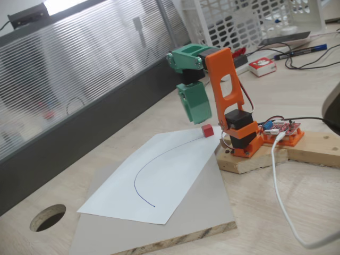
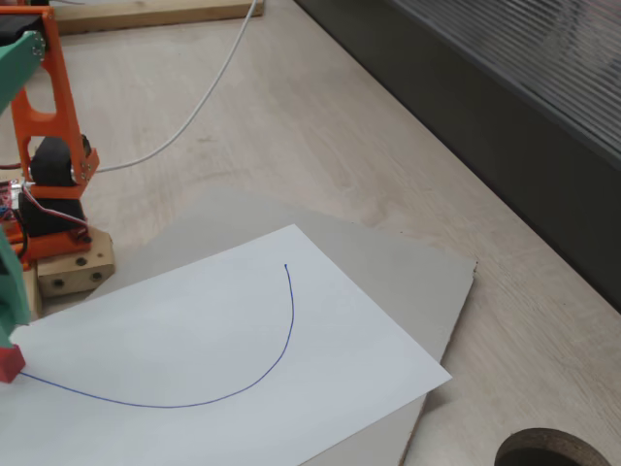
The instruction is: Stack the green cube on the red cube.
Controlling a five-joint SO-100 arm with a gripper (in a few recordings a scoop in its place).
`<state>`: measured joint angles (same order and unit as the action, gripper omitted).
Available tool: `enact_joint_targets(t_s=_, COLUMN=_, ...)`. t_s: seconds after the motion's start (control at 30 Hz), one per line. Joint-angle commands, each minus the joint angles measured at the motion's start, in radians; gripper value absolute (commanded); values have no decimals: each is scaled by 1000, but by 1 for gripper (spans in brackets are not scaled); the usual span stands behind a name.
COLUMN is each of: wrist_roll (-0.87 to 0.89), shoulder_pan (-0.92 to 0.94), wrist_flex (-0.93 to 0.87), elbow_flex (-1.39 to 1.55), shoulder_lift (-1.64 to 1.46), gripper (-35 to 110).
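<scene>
Here red cube [image 1: 207, 130] sits just below jaws, apart.

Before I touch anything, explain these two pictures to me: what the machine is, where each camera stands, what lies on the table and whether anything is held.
The orange and green machine is a small robot arm bolted to a wooden block. Its green end is the tool, a two-finger pincer that hangs pointing down; whether it is open or shut cannot be told from here, and nothing can be seen held in it.

Both cameras stand still. One fixed view looks across the table toward the arm; the other fixed view looks from the arm's side, with the arm at its left edge.

On the wooden table lies a grey board, and on that a white sheet of paper with a curved pen line. The red cube sits at one end of that line, just below the tool.
</scene>
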<state>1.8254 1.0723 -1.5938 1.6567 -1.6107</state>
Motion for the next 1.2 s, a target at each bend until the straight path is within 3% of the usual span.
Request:
enact_joint_targets(t_s=0.0, wrist_roll=8, shoulder_pan=25, wrist_flex=-9, elbow_flex=3, shoulder_lift=-6, gripper=9)
enact_joint_targets(t_s=1.17, wrist_roll=8, shoulder_pan=35, wrist_flex=-8, elbow_flex=3, shoulder_lift=89, gripper=9)
